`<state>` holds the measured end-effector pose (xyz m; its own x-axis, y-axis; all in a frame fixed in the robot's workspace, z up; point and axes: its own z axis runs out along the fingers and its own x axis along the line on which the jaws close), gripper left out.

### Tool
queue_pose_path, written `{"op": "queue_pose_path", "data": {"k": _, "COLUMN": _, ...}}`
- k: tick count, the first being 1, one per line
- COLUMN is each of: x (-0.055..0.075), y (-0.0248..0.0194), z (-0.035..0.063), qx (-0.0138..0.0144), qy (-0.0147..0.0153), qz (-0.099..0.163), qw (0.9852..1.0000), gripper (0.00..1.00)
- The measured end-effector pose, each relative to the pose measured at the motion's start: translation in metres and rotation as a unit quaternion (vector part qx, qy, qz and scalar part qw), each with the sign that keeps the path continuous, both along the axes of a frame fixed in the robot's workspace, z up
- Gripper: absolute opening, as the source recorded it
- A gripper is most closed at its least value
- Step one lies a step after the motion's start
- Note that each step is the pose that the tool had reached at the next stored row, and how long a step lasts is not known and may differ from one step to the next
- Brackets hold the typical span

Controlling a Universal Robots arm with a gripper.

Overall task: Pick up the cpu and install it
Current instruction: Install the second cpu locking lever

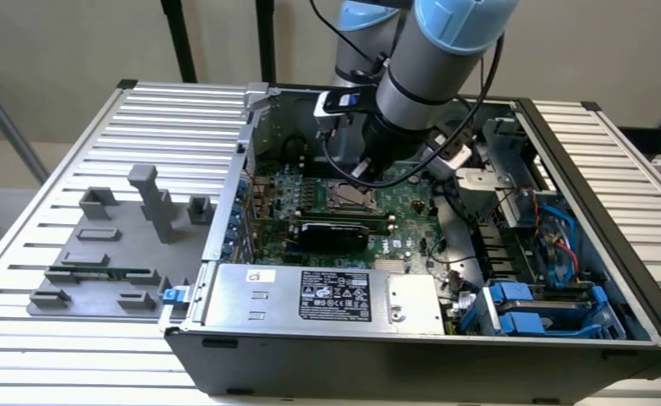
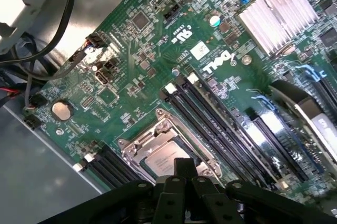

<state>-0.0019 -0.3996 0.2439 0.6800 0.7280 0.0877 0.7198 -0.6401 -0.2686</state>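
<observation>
I see the cpu lying in the socket at lower centre of the wrist frame, my gripper clenched just above it. My worry: if the chip sits skewed, downward pressure could bend socket pins; 1 corner is hidden.

Brushed silvery metal cpu, glossy green motherboard, ribbed bright-metal heatsink.

The arm reaches steeply downward, wrist lowered, its gripper pointing down with fingers closed together.
</observation>
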Motion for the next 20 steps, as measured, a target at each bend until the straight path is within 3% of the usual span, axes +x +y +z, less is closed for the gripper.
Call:
{"op": "queue_pose_path", "data": {"k": 4, "x": -0.013, "y": -0.0049, "z": 0.0008, "qx": -0.0008, "qy": 0.0000, "qz": 0.000, "qw": 1.0000, "gripper": 0.11}}
{"op": "queue_pose_path", "data": {"k": 11, "x": -0.036, "y": -0.0094, "z": 0.0011, "qx": -0.0009, "qy": 0.0000, "qz": 0.000, "qw": 1.0000, "gripper": 0.11}}
{"op": "queue_pose_path", "data": {"k": 17, "x": -0.049, "y": -0.0096, "z": 0.0004, "qx": -0.0012, "qy": 0.0000, "qz": -0.001, "qw": 1.0000, "gripper": 0.11}}
{"op": "queue_pose_path", "data": {"k": 20, "x": -0.051, "y": -0.0067, "z": -0.0025, "qx": -0.0020, "qy": 0.0000, "qz": -0.001, "qw": 1.0000, "gripper": 0.11}}
